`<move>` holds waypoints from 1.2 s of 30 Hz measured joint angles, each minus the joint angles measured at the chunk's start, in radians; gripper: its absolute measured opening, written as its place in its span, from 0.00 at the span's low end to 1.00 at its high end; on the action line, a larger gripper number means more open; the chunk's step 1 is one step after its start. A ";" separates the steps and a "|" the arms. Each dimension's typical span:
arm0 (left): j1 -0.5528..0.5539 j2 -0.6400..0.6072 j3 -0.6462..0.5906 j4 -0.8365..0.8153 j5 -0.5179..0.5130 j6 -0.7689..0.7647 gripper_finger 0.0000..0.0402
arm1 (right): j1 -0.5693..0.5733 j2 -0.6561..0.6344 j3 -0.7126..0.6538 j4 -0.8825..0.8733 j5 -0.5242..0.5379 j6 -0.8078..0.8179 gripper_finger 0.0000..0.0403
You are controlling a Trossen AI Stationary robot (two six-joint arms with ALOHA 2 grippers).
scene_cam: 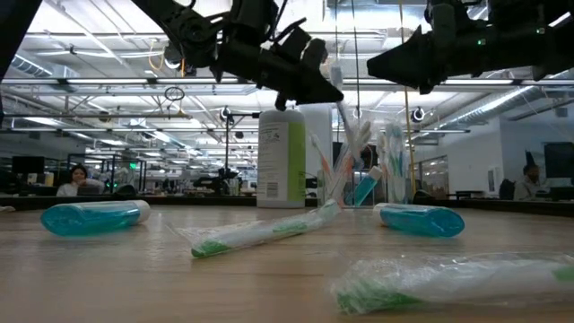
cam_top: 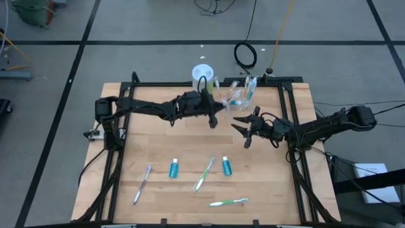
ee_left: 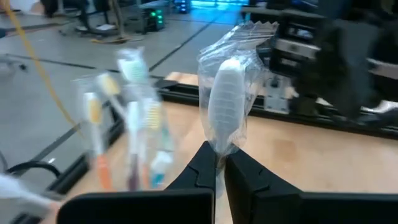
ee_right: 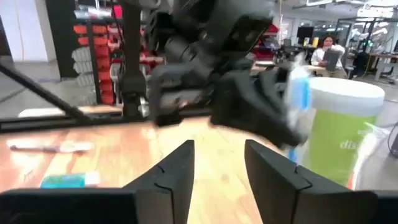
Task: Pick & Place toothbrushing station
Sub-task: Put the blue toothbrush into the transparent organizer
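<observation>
Wooden table (cam_top: 158,145): left end effector (ee_left: 219,163) pinches wrapped toothbrush (ee_left: 227,99); right end effector (ee_right: 217,165) spread, empty.

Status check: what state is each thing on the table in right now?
left gripper: shut on a wrapped toothbrush, raised.
right gripper: open, empty.
toothbrushing station: upright, brushes in it.
green-labelled canister: upright.
blue tubes: lying flat.
</observation>
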 joint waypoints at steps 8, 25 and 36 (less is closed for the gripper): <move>0.099 -0.095 0.001 -0.085 0.000 0.009 0.03 | -0.001 -0.009 0.000 -0.037 0.000 -0.001 0.33; 0.161 0.038 0.001 0.011 0.003 -0.013 0.05 | -0.001 -0.009 0.000 -0.035 0.000 -0.003 0.33; 0.161 0.056 0.001 -0.107 0.003 -0.013 0.09 | -0.001 -0.009 0.000 -0.033 0.000 -0.001 0.33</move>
